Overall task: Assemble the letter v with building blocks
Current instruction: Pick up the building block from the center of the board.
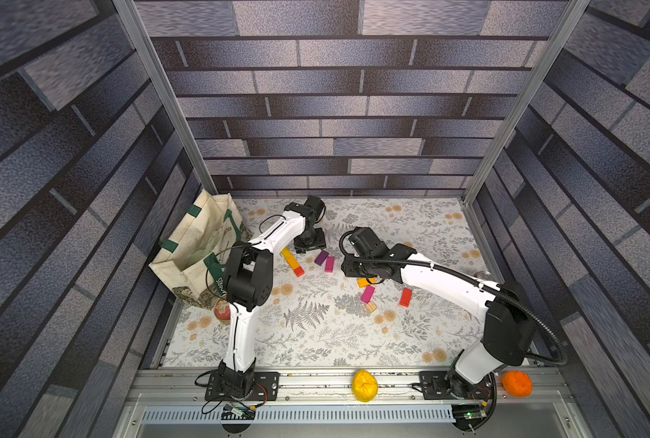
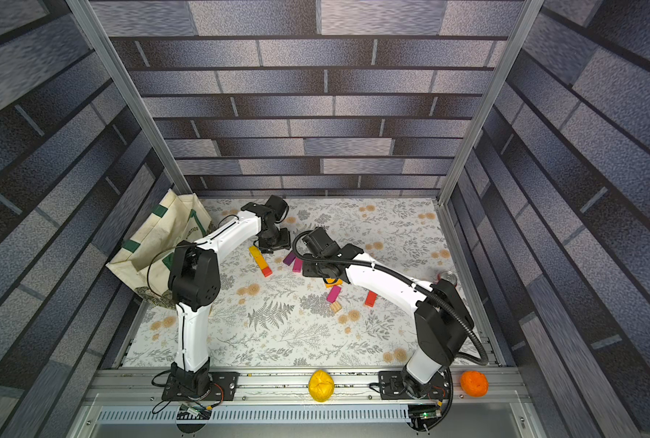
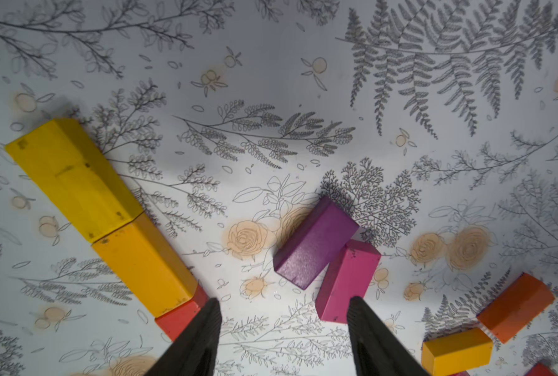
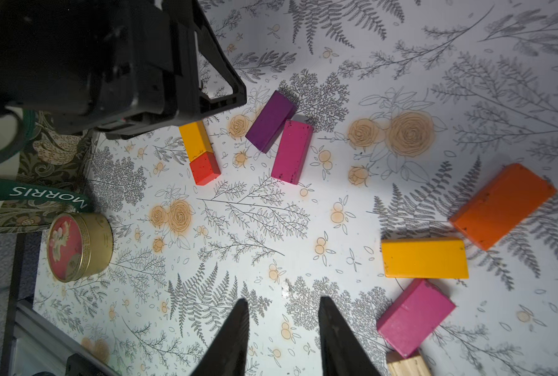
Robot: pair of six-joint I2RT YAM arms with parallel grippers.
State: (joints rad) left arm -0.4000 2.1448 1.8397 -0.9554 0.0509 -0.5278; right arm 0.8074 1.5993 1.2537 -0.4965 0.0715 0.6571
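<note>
The flowered tablecloth fills the lower middle of both top views, and a cloth bag slumps at its left edge. The left gripper stands wide apart and holds nothing. One finger is just beside the red end of a straight row of yellow, amber and red blocks. The other is beside a pink block that touches a purple block. The right gripper is partly spread and empty over bare cloth. At the right of its wrist view lie an orange block, a yellow block, a second pink block and a wood cube. A round tin sits at the left.
</note>
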